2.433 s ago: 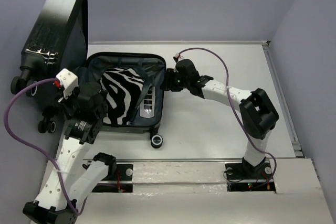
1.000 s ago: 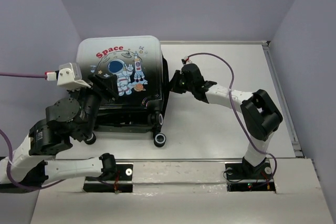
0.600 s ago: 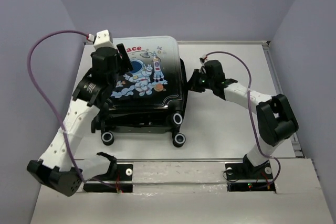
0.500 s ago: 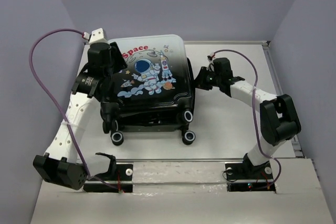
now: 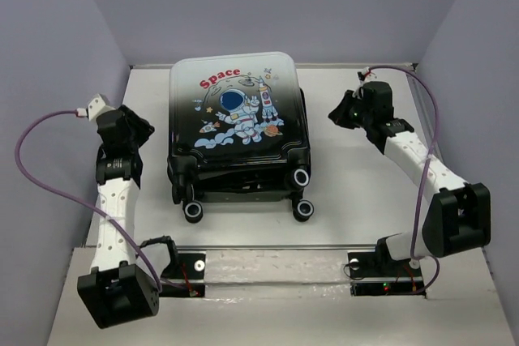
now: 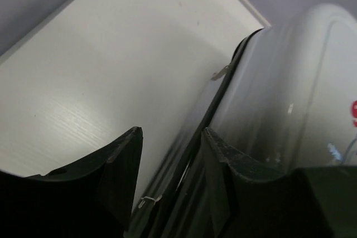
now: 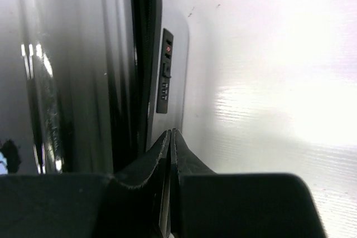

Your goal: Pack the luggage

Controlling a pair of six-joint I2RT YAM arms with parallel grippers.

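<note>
Left wrist | luggage (image 6: 290,82) blurred, cropped at right edge

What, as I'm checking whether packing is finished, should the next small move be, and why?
Probably keep drawing the left gripper back, clear of the luggage. The lid is down and that gripper is open right beside the seam; whether it is zipped I cannot tell.
</note>
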